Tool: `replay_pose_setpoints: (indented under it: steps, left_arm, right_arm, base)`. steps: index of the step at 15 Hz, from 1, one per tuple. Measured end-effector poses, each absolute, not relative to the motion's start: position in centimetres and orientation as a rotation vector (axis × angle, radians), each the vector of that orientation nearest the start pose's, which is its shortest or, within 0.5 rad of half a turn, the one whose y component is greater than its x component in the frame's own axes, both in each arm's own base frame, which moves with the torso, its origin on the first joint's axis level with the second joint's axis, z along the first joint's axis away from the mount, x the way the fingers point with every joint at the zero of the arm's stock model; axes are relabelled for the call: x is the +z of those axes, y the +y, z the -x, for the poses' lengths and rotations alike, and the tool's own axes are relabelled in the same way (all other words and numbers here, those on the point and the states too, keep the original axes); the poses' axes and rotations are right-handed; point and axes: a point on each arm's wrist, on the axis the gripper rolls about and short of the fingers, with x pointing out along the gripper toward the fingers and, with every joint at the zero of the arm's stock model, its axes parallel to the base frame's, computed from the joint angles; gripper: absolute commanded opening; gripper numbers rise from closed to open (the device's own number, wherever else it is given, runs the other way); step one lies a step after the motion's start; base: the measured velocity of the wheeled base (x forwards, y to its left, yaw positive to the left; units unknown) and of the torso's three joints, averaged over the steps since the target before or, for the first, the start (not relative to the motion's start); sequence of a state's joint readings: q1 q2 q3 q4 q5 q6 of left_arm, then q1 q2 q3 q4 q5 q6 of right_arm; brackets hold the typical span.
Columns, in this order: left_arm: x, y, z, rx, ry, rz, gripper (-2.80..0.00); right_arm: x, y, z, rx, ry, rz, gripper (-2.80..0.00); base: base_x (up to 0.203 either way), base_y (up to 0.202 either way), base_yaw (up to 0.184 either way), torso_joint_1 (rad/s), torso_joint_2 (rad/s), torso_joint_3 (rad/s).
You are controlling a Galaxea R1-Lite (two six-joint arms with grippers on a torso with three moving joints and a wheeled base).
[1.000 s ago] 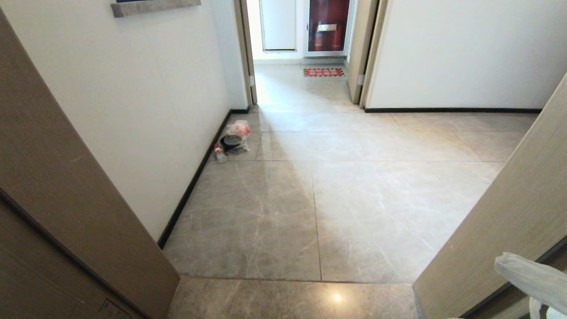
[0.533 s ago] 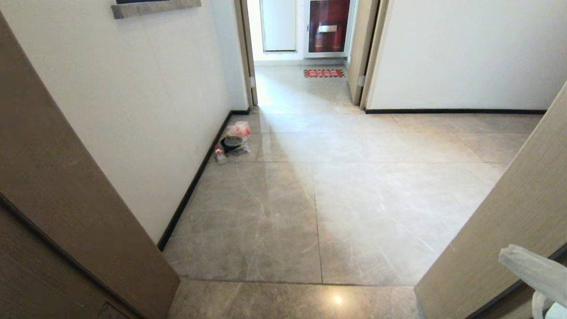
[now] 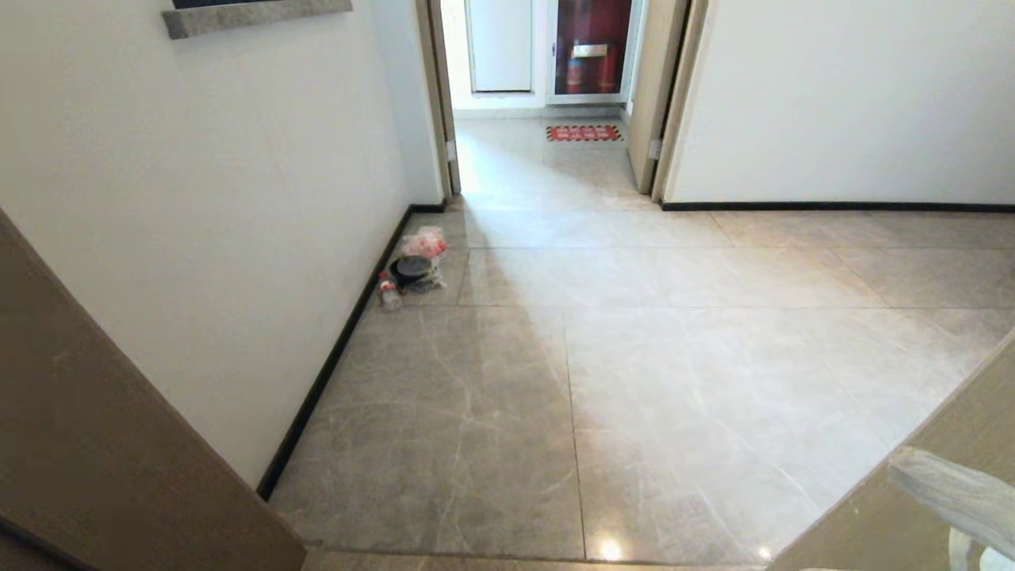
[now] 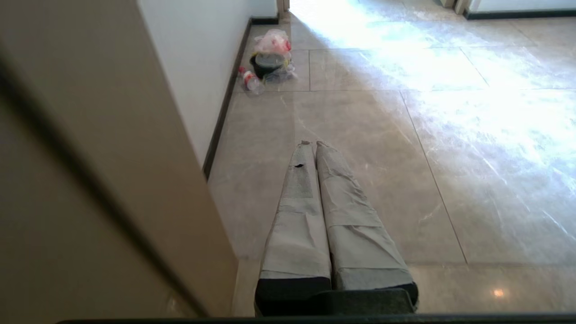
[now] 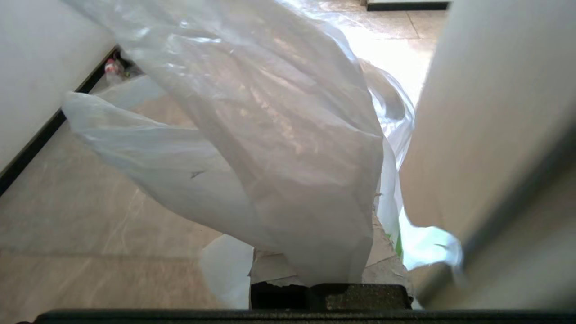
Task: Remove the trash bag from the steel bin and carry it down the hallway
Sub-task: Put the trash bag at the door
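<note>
You are looking through a doorway, with a light wood door frame (image 3: 119, 444) on the left and another (image 3: 920, 492) on the right, into the hallway (image 3: 634, 381), floored in large beige-grey marbled tiles that shine under a patch of light. A plain white wall (image 3: 238, 198) with a black baseboard (image 3: 333, 357) runs along the left. Against that baseboard, well ahead of you, lies a small heap: a bag with red print (image 3: 423, 242), a round black container (image 3: 411, 270) and a small bottle (image 3: 388, 292), all touching or just beside one another. At the far end an open door leads on to a red mat (image 3: 583, 133). Your left gripper (image 4: 312, 145) hangs over bare tile with its cloth-wrapped fingers pressed together and nothing between them. The trash bag (image 5: 279, 135) drapes from your right gripper, whose fingers are hidden under the translucent white plastic; they are clamped tight, so the bag appears pinched there. A fold of it shows at the lower right of the head view.
</note>
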State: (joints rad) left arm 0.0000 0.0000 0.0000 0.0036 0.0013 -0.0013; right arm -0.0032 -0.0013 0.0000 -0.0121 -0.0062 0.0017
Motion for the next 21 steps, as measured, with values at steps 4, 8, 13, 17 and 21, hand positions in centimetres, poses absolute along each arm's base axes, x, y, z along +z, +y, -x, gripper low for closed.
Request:
replay_pose_setpoints:
  steps: [4, 8, 13, 17, 21]
  left_arm:
    - [7.52, 0.0, 2.28, 0.0, 0.003, 0.001, -2.8]
    - [7.53, 0.0, 2.28, 0.001, 0.002, 0.0, -2.8]
    - [7.51, 0.0, 2.28, 0.001, 0.004, 0.0, -2.8]
    - [7.52, 0.0, 2.28, 0.001, 0.003, 0.0, -2.8]
    - [7.52, 0.0, 2.28, 0.001, 0.002, 0.0, -2.8]
  right_arm:
    - [7.67, -0.01, 2.29, -0.009, -0.014, -0.001, -2.8]
    - [7.68, -0.01, 2.29, -0.009, -0.014, 0.001, -2.8]
    - [7.68, -0.01, 2.29, -0.009, -0.014, 0.0, -2.8]
    - [7.68, -0.01, 2.29, -0.009, -0.015, -0.001, -2.8]
    - [7.68, -0.01, 2.29, -0.009, -0.015, -0.001, -2.8]
  base:
    - [0.185, 0.0, 0.001, 0.001, 0.0, 0.002]
    - [0.192, 0.0, 0.001, 0.001, 0.0, 0.002]
    - [0.192, 0.0, 0.001, 0.003, 0.01, 0.002]
    - [0.191, 0.0, 0.001, 0.003, 0.0, 0.004]
    - [0.195, 0.0, 0.0, 0.003, 0.0, 0.001]
